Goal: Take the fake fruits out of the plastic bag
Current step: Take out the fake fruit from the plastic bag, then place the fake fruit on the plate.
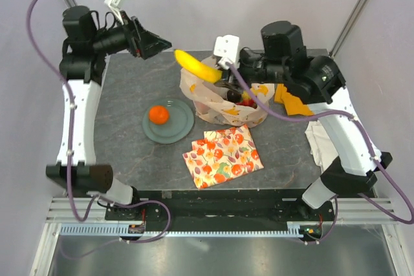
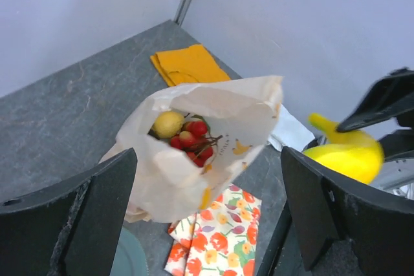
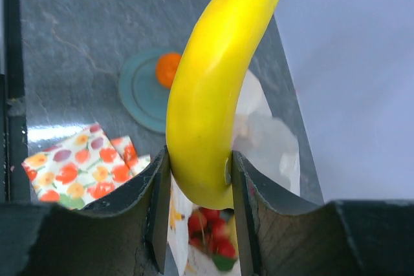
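Now right end effector (image 3: 197, 189) is clamping banana (image 3: 213, 82) near its lower end, lifting it clear above plastic bag (image 1: 220, 116) rim, likely so bag is not dragging along. Right arm is reaching over bag, wrist tilting down. Left end effector (image 1: 152, 44) is hovering high at far left, spread wide, gripping nothing, facing bag. Lemon (image 2: 168, 123) and red cherries (image 2: 195, 139) are lying inside bag. Orange (image 1: 158, 114) is sitting on plate (image 1: 178, 132) on surface (image 1: 129, 95).
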You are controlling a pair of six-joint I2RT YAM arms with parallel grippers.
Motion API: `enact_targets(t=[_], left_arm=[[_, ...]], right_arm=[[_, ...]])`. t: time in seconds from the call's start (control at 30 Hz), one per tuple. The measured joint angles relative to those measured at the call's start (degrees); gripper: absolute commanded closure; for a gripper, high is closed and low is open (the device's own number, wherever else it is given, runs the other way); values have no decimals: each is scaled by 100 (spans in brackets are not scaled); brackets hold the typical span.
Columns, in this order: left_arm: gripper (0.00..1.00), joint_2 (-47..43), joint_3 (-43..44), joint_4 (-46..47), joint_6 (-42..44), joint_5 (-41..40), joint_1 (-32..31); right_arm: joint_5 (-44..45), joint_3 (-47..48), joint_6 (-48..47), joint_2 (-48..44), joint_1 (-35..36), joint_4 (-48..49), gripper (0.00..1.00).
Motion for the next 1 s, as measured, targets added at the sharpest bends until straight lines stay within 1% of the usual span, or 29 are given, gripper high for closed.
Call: enact_targets(t=[0.03, 0.07, 0.13, 0.17, 0.27, 0.3, 0.33, 0.37, 0.43, 0.5, 0.67, 0.83, 1.0], left_arm=[[1, -308, -105, -48, 24, -44, -28], [1, -597, -179, -90, 35, -74, -50], [1, -1086, -219, -87, 37, -127, -87], [1, -1287, -212, -70, 35, -175, -90], [1, -1703, -74, -52, 33, -278, 4], [1, -1762, -28, -39, 33, -326, 52], [1, -1838, 13, -17, 31, -376, 116], [1, -1915, 31, -4, 31, -435, 195], [1, -2037, 31, -4, 33, -577, 358], [1, -2129, 13, -13, 35, -741, 461], [1, -2498, -256, -184, 92, -1228, 549], [1, -2806, -393, -350, 192, -1488, 608], [1, -2962, -579, -380, 225, -1539, 697]], right_arm=[[20, 129, -11, 98, 181, 74, 74], [37, 168, -48, 177, 422, 149, 78], [22, 72, -120, 352, 870, 269, 82], [11, -15, -140, 431, 1036, 321, 86], [-11, -501, -46, 752, 1530, 737, 86], [-33, -590, 26, 916, 1631, 868, 88], [-39, -621, 155, 1106, 1718, 1012, 91], [-26, -634, 317, 1305, 1784, 1189, 100], [44, -638, 715, 1659, 1864, 1495, 100], [275, -640, 1338, 2046, 1923, 1862, 100], [1038, -636, 2524, 2865, 1943, 2448, 100], [1788, -616, 3230, 3598, 1943, 2680, 100], [2308, -570, 3593, 4159, 1974, 2765, 100]])
